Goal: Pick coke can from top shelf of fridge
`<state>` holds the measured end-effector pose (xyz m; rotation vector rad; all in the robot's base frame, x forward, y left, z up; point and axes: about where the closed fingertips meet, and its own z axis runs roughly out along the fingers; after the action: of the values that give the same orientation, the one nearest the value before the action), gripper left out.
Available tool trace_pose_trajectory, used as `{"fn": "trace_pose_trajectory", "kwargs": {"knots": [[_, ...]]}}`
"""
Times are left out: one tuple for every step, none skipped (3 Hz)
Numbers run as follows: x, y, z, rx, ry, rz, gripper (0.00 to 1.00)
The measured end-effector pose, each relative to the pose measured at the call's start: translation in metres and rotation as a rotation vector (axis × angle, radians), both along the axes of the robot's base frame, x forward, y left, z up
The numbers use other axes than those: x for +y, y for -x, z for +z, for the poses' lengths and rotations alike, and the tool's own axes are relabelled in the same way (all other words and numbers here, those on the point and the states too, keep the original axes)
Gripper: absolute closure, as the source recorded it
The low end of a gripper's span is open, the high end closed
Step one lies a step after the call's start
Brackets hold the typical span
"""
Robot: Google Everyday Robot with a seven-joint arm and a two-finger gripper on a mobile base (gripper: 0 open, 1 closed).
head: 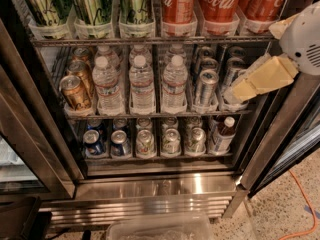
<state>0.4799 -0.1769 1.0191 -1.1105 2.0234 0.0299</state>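
Note:
Three red coke cans [220, 1] stand in clear trays on the right half of the top shelf [150, 40], a thin dark wire rack across the fridge [155, 186]. Their tops are cut off by the upper edge of the view. My gripper [242, 90], cream-coloured under a white arm housing [302, 36], hangs at the fridge's right edge. It is below and to the right of the coke cans, level with the middle shelf, and holds nothing.
Green-and-silver cans [90, 4] fill the top shelf's left half. The middle rack holds gold cans [75, 91], water bottles [142, 81] and silver cans [206, 86]. Small cans [145, 143] line the bottom rack. The open door's frame [280, 134] stands at the right, an orange cable [300, 204] lies on the floor, and a clear bin [160, 229] sits below.

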Motion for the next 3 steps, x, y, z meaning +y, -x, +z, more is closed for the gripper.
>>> {"fn": "trace_pose_trajectory", "kwargs": {"knots": [[0.002,-0.005,0.004,-0.047,-0.059,-0.049,0.00],[0.014,-0.015,0.006,-0.114,-0.191,-0.130,0.00],[0.025,-0.019,0.015,-0.203,-0.287,-0.191,0.00]]}}
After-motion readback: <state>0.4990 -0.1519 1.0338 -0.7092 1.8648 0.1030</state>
